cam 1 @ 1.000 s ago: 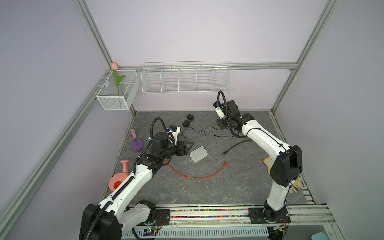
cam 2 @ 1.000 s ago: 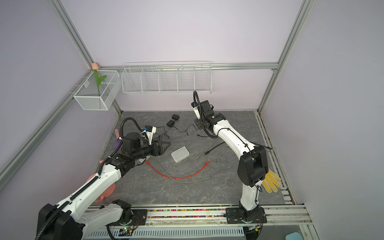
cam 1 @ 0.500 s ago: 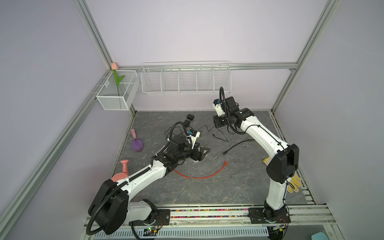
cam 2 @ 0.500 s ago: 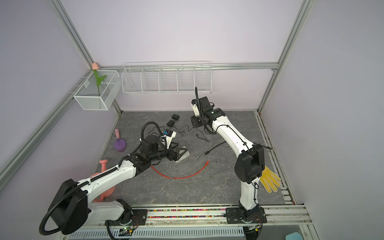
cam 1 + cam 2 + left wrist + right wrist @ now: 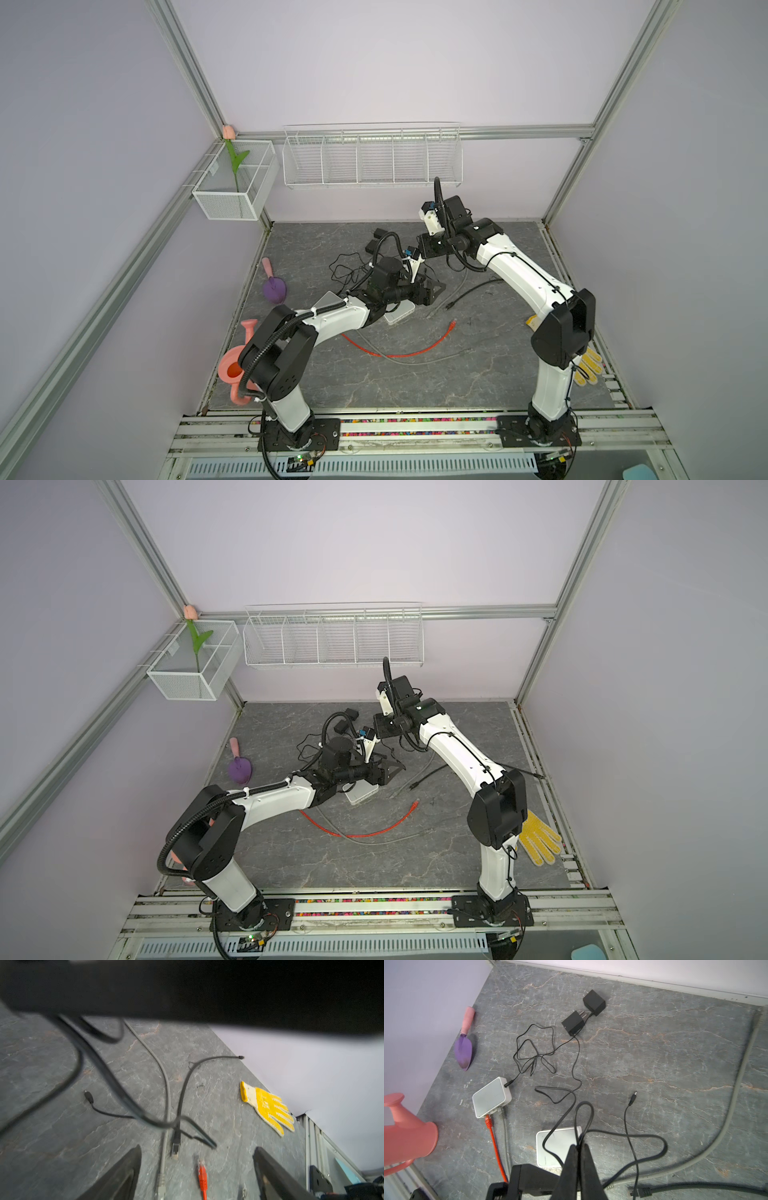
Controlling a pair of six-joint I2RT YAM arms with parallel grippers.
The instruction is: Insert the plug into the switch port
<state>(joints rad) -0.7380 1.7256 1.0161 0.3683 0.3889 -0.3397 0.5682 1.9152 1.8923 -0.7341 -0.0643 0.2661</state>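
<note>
The counter [image 5: 654, 1053] looks like matt grey stone, veined and slightly rough. The switch [image 5: 491, 1096] is smooth white plastic. The black cable [image 5: 584, 1102] has a matt rubbery sheath. The glove [image 5: 270, 1105] is knitted yellow cloth, the watering can [image 5: 406, 1134] is matt pink plastic, and the basket [image 5: 372, 160] is white-coated wire.

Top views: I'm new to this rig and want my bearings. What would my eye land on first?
First, the left gripper, open beside a white switch in the middle of the grey table, with the right gripper just beyond it, shut on a thin black cable. Then the colours: a red cable curving across the table, a pink watering can at the left edge and a yellow glove at the right edge.
</note>
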